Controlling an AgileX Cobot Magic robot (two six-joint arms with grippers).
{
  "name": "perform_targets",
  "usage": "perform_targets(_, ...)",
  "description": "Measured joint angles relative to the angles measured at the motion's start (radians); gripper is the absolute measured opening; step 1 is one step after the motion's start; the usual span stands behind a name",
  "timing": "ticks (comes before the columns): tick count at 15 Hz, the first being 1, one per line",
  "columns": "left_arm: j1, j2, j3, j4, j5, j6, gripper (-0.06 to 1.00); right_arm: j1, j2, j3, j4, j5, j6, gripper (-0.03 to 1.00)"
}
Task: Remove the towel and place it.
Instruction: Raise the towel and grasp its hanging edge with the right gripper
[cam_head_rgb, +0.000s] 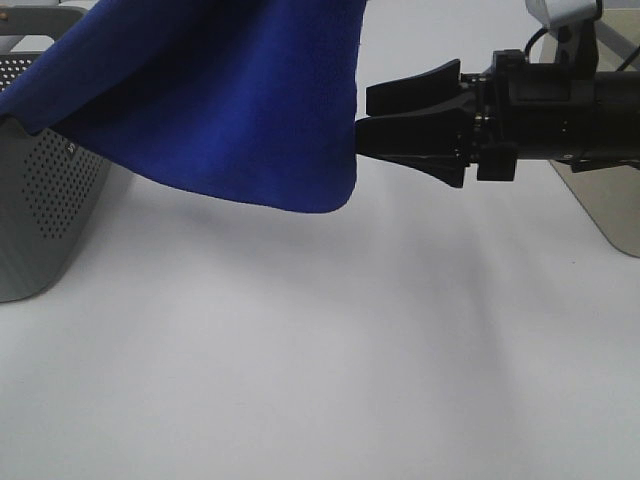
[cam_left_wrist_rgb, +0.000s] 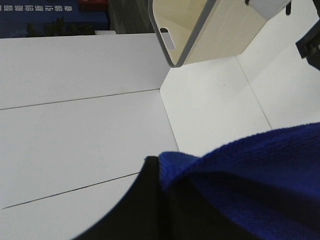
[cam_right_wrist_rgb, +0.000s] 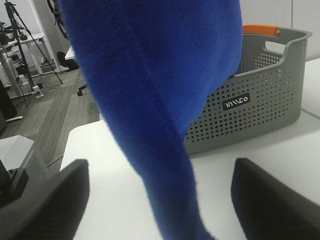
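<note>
towel (cam_head_rgb: 230, 90) hangs lifted, one end trailing in front of the basket (cam_head_rgb: 40, 200); left tool (cam_left_wrist_rgb: 160, 200) seems clamped on it. right tool (cam_head_rgb: 368, 115) gapes wide around its edge: closing there comes next.

1. Towel (cam_head_rgb: 220, 100): royal-blue, plush pile, thick hemmed edge.
2. Held aloft, hanging in loose folds; lowest corner rounded, clear of the white table (cam_head_rgb: 300, 350).
3. One end passes in front of the grey perforated basket (cam_head_rgb: 50, 190).

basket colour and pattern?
Grey basket, dotted with small holes; clearest in the right wrist view.
</note>
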Motion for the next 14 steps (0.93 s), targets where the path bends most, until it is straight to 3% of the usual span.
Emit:
perform_targets(8, -0.004, 0.0, 0.0, -0.004, -0.03, 0.012, 0.0, 0.134, 0.106, -0.092, 0.001, -0.054, -0.017, 0.76)
perform_targets(11, 0.004, 0.007, 0.0, 0.003, -0.032, 0.012, 0.0, 0.14, 0.106, -0.094, 0.001, -0.045, -0.009, 0.76)
perform_targets(14, 0.012, 0.031, 0.0, 0.066, -0.041, -0.005, 0.0, 0.137, 0.106, -0.094, -0.063, -0.06, 0.041, 0.73)
